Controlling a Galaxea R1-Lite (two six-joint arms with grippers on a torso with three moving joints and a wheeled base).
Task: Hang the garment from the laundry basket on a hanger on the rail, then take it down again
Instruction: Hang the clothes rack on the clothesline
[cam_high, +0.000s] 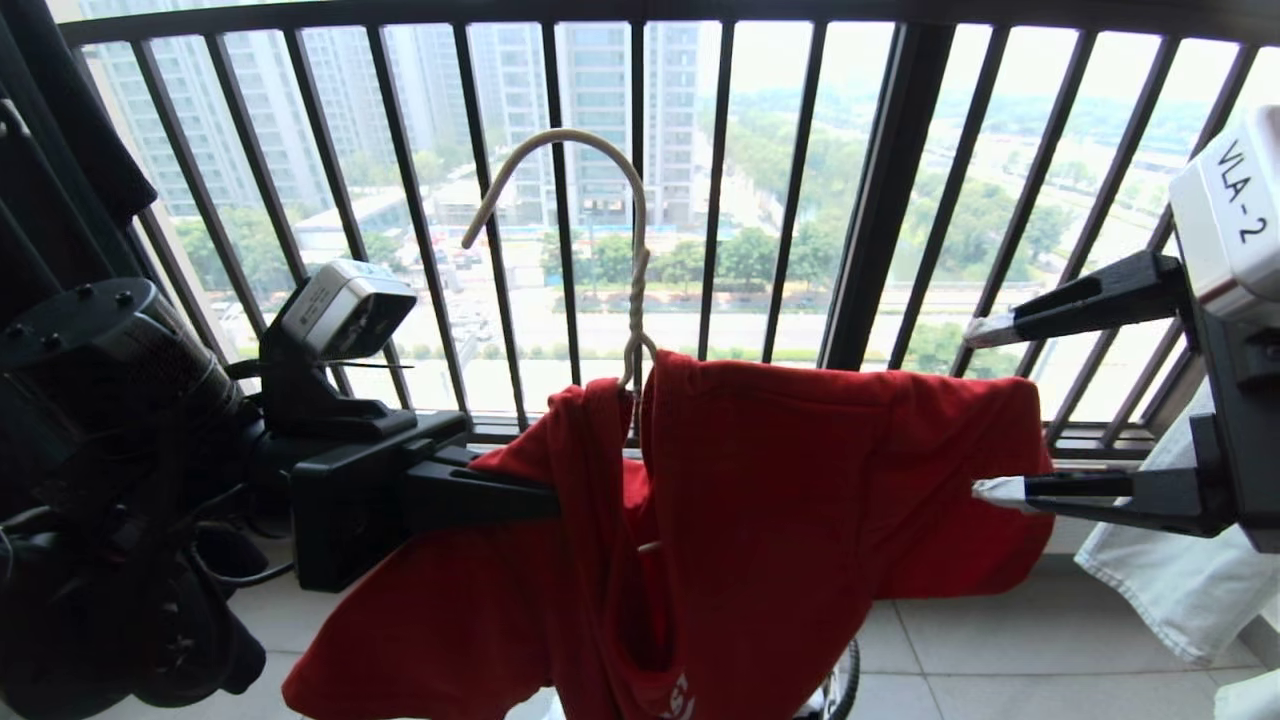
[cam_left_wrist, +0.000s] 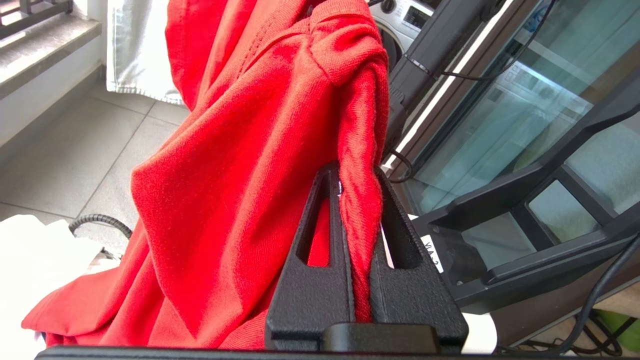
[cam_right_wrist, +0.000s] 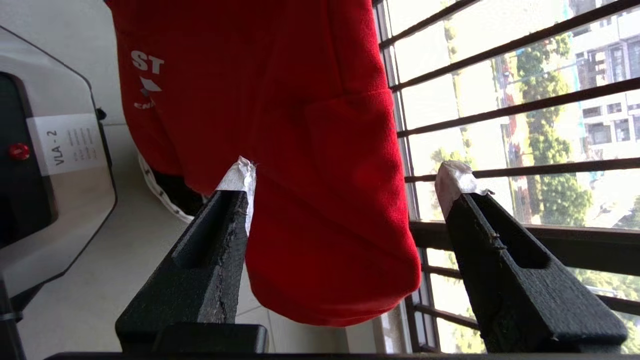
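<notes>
The left gripper (cam_high: 545, 497) comes in from the robot's left, level, with its jaws pressed together on a fold of the red garment (cam_high: 760, 500); in the left wrist view the cloth (cam_left_wrist: 240, 165) runs pinched between the two black fingers (cam_left_wrist: 310, 280) and bunches into a knot above them. The garment hangs on the thin whitish wire hanger (cam_high: 632, 300), whose twisted neck rises out of the collar and whose hook curls free in the air in front of the dark railing (cam_high: 880, 200), caught on nothing that can be seen. One shoulder stretches out toward the robot's right, the other side droops toward the floor tiles (cam_high: 1000, 650). The right gripper (cam_high: 985, 410) stands at that stretched sleeve with its jaws wide apart and nothing between them held; the right wrist view shows the sleeve (cam_right_wrist: 330, 200) hanging loose between the taped fingertips (cam_right_wrist: 240, 175), the near one just at the cloth. A white cloth (cam_high: 1170, 570) hangs at the far right. Beyond the railing lie towers and trees
</notes>
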